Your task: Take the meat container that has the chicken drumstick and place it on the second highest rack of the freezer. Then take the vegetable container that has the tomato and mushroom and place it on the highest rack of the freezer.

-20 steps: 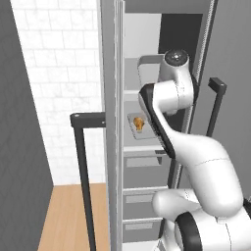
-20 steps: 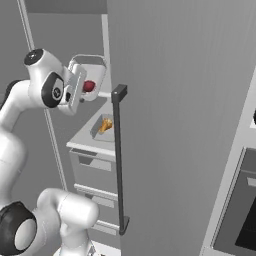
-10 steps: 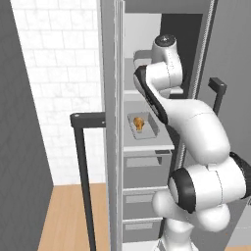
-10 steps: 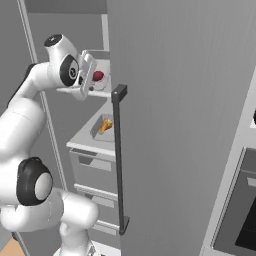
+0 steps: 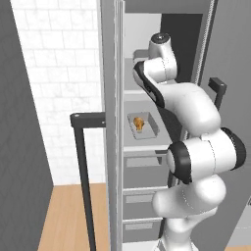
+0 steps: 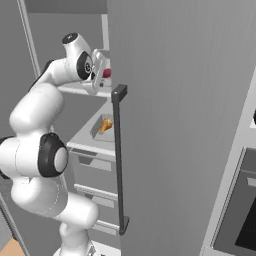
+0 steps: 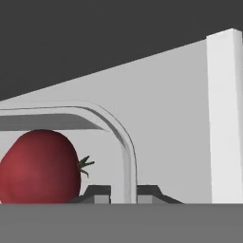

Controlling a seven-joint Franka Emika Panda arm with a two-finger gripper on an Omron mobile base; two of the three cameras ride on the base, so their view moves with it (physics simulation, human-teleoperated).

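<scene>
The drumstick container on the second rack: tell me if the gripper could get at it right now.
Probably not: the gripper is shut on the rim of the vegetable container holding the tomato, up at the highest rack.

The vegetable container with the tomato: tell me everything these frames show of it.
The vegetable container is a pale grey tray with a raised rim and rounded corners, plastic by its look. The gripper is shut on its rim, one fingertip on each side of the wall. The tomato, dark red with a green stalk, lies inside against the near wall. From the right base view the tray is held at the level of the highest rack inside the freezer. The mushroom cannot be made out.
</scene>
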